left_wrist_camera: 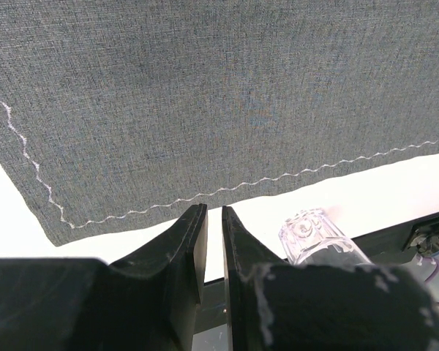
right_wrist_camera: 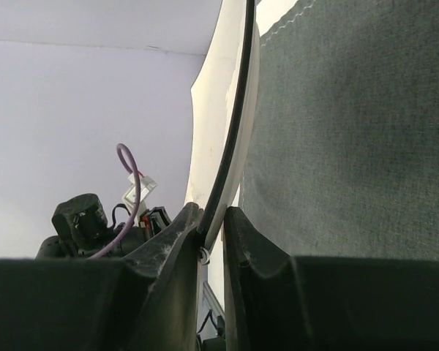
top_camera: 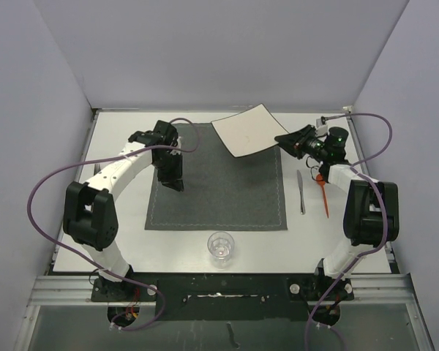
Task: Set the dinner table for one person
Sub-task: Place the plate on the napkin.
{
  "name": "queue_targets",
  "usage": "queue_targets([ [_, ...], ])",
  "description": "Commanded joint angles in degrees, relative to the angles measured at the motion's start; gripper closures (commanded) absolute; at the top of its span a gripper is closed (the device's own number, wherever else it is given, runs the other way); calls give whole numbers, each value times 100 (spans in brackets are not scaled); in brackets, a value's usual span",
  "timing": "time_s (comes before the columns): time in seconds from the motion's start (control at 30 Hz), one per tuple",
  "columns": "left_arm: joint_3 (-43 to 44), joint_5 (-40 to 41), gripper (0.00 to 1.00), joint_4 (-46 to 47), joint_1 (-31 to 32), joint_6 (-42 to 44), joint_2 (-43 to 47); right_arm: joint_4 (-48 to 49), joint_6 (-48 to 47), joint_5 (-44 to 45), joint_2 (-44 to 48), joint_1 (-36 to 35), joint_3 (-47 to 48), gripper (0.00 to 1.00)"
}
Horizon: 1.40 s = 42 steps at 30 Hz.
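Right gripper (right_wrist_camera: pixel 212 219) is pinching the plate (top_camera: pixel 245 130) by its thin rim, jaws clamped on the edge, holding it tilted over the mat's (top_camera: pixel 216 186) far-right corner. Plate is looking stiff, glazed and breakable, so probably slippery; a deeper rim bite seems safer. Left gripper (left_wrist_camera: pixel 214 216) is hovering over the mat's left side, all but closed, empty. Worktop (top_camera: pixel 307 241) is lying under the mat: rigid, fixed, nothing to grab.

Matt grey woven cloth placemat (top_camera: pixel 216 186), white-stitched; smooth white plate (top_camera: pixel 247 130); clear glass tumbler (top_camera: pixel 220 245); matt white tabletop (top_camera: pixel 307 241)
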State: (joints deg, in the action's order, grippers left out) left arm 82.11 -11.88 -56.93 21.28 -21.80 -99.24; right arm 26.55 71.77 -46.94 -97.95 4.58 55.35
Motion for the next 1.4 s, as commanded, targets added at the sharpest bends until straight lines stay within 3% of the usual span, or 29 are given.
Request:
queue_targets([
  [0.0, -23, -87, 86, 84, 8, 63, 327, 1405, 315, -293, 293, -124, 229, 100],
  [0.27, -27, -79, 86, 81, 8, 54, 329, 2090, 698, -435, -19, -267, 119, 100],
  [1.37, -15, -14, 86, 121, 26, 40, 90, 3034, 1152, -720, -1027, -834, 299, 100],
])
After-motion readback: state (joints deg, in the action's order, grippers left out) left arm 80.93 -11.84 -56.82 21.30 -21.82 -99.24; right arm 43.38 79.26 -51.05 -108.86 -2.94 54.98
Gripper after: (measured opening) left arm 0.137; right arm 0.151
